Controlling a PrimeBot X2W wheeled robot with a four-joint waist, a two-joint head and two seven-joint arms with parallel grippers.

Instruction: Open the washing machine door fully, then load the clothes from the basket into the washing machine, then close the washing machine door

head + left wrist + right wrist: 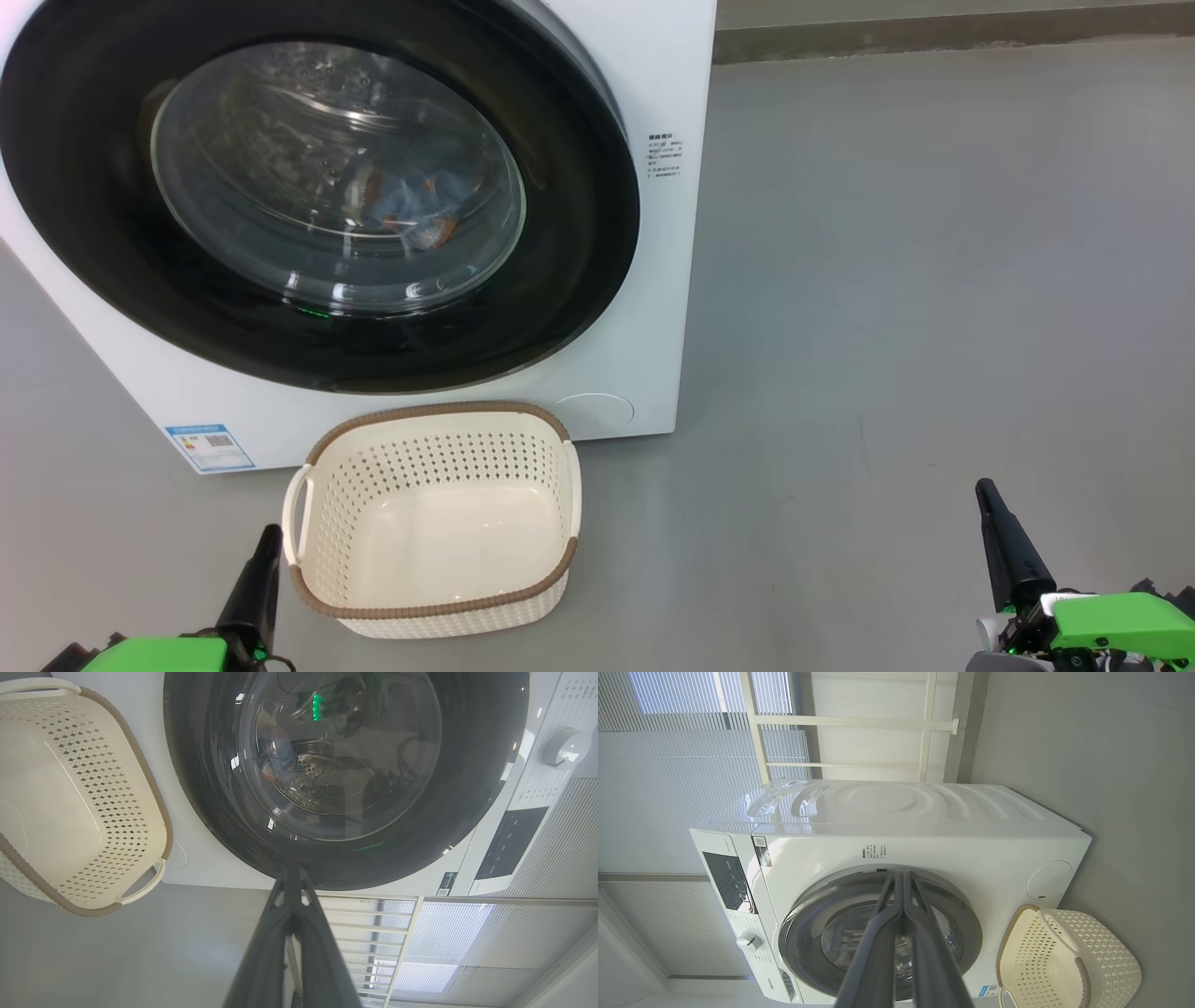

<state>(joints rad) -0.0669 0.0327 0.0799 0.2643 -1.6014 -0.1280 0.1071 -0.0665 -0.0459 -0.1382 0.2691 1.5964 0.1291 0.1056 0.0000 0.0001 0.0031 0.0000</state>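
At 11 o'clock in the head view, the washing machine (653, 280) is a boxy white shell with a small blue label (210, 448) at its lower corner. The washing machine door (560, 233), a wide glossy black ring around a domed clear window, sits closed, flush against the front. Behind the glass, the clothes (411, 201) lie as a crumpled light blue heap with orange-brown patches against the perforated steel drum.

At 6 o'clock, just in front of the machine on the smooth grey floor (887, 327), stands the basket (434, 611). It is rounded rectangular, of cream plastic pierced with small holes, with a brown woven-look rim and looped side handles; its smooth bottom is in plain sight.

The left hand (266, 537) at 7 o'clock, just beside the basket's handle, points up with its two long dark fingers pressed together, gripping nothing. The right hand (985, 490) at 4 o'clock, well apart from the basket, likewise has its fingers together and holds nothing.
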